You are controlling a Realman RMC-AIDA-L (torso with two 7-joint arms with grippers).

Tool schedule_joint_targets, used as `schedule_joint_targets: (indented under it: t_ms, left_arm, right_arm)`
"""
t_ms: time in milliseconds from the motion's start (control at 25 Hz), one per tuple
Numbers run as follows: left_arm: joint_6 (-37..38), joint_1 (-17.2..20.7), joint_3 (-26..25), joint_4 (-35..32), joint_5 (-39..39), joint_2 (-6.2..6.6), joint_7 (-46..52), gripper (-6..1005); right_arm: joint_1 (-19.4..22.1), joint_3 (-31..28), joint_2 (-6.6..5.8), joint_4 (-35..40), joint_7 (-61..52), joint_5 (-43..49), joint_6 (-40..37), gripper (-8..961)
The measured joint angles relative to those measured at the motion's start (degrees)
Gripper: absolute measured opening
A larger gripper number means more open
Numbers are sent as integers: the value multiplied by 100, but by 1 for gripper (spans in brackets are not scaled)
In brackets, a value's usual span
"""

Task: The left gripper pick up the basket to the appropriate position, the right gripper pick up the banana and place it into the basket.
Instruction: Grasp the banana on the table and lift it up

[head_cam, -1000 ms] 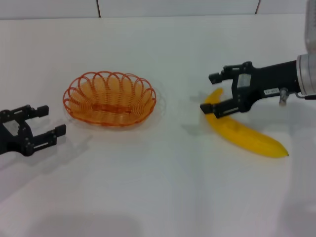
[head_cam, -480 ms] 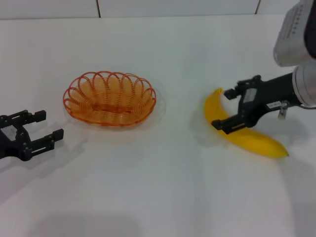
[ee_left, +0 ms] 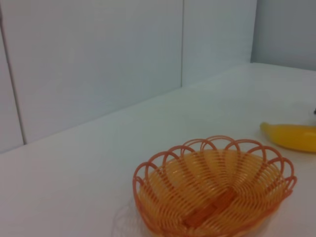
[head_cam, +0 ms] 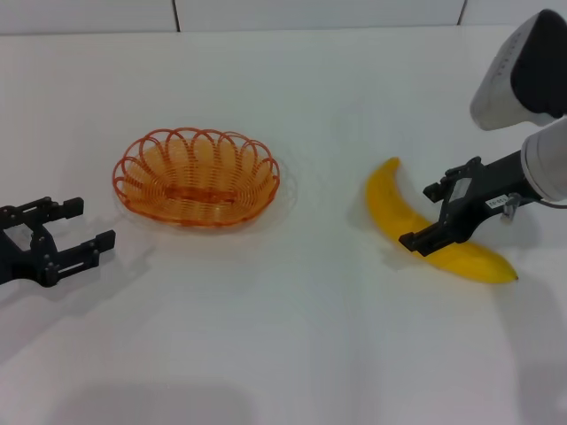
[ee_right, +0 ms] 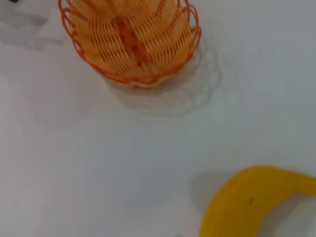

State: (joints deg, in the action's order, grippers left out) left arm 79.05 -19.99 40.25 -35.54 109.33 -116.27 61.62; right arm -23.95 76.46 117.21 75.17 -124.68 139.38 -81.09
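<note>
The orange wire basket [head_cam: 197, 180] stands empty on the white table, left of centre. It also shows in the left wrist view [ee_left: 213, 197] and the right wrist view [ee_right: 131, 40]. My left gripper [head_cam: 78, 227] is open and empty, low over the table to the basket's left, apart from it. The yellow banana [head_cam: 391, 204] lies flat on the table at the right. It also shows in the left wrist view [ee_left: 292, 137] and the right wrist view [ee_right: 248, 202]. My right gripper [head_cam: 431, 215] is open and straddles the banana's middle, one finger on each side.
The white table [head_cam: 283, 336] stretches on all sides, with a tiled wall [head_cam: 177, 13] behind its far edge. The right arm's grey-white wrist [head_cam: 518, 75] hangs over the table's right side.
My right gripper has moved right and nearer along the banana, from its far tip to its middle. My left gripper has drawn back slightly to the left. The basket and banana have not moved.
</note>
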Motion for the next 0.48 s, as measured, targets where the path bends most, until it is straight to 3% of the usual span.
schedule_joint_targets:
  t_ms: [480]
  left_arm:
    - [-5, -9, 17, 3, 0, 0, -2, 700]
  right_arm:
    - [-468, 15, -25, -822, -18, 161, 91, 830]
